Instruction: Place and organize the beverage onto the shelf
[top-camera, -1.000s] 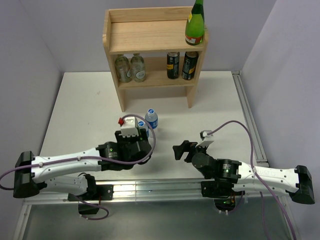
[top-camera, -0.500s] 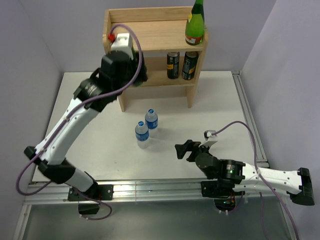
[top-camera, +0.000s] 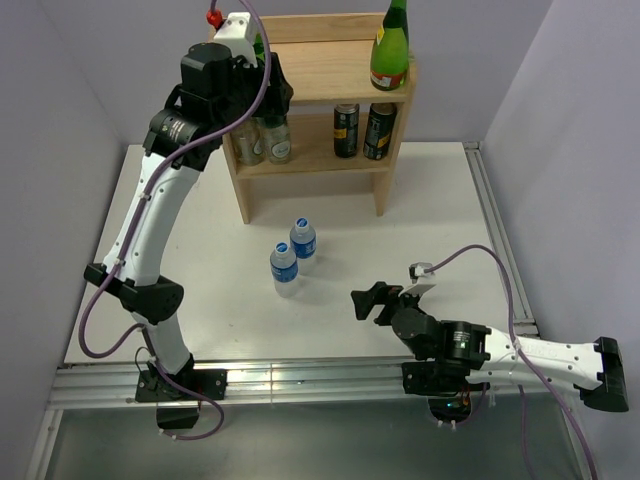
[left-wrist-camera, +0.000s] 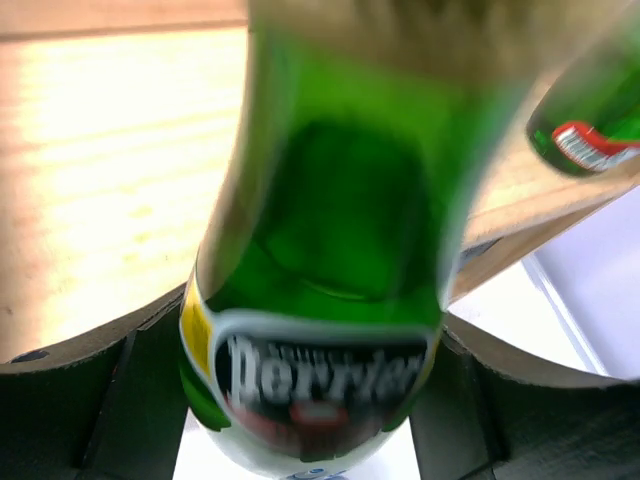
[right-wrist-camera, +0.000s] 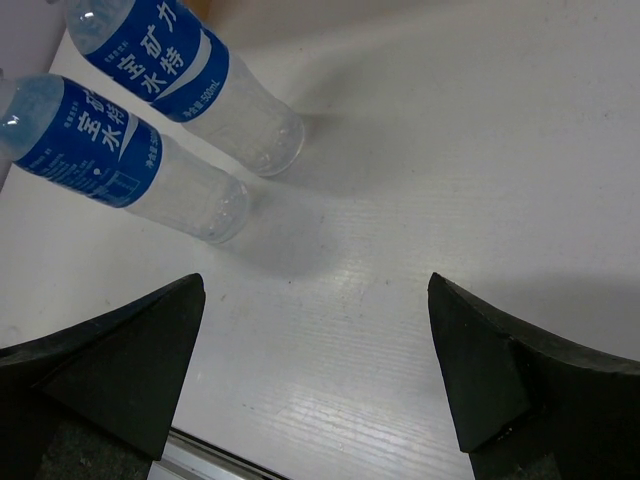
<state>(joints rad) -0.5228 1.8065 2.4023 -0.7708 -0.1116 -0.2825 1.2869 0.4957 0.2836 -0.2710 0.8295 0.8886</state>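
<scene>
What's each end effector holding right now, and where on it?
Left end effector: green Perrier bottle, gripped at its labelled body. Right end effector: nothing.

Top view: the left arm's wrist (top-camera: 225, 80) covers the upper left corner of the shelf (top-camera: 330, 70). Only a green sliver of the gripped Perrier bottle (top-camera: 260, 45) shows there. Two clear bottles (top-camera: 278, 138) on the lower tier are partly hidden behind that wrist. The other green bottle (top-camera: 391, 50) has its neck tip cut by the top edge. Labels on the two cans (top-camera: 346, 128) are too small to read.

Left wrist view: Perrier bottle blurred, base cropped at the bottom. Left gripper (left-wrist-camera: 320, 315) fingers run off the bottom edge. The other green bottle is a blur, cropped at the upper right.

Right wrist view: two water bottles (right-wrist-camera: 160, 65) cropped at the upper left, caps out of frame. Right gripper (right-wrist-camera: 315, 290) fingers run off the bottom corners.
</scene>
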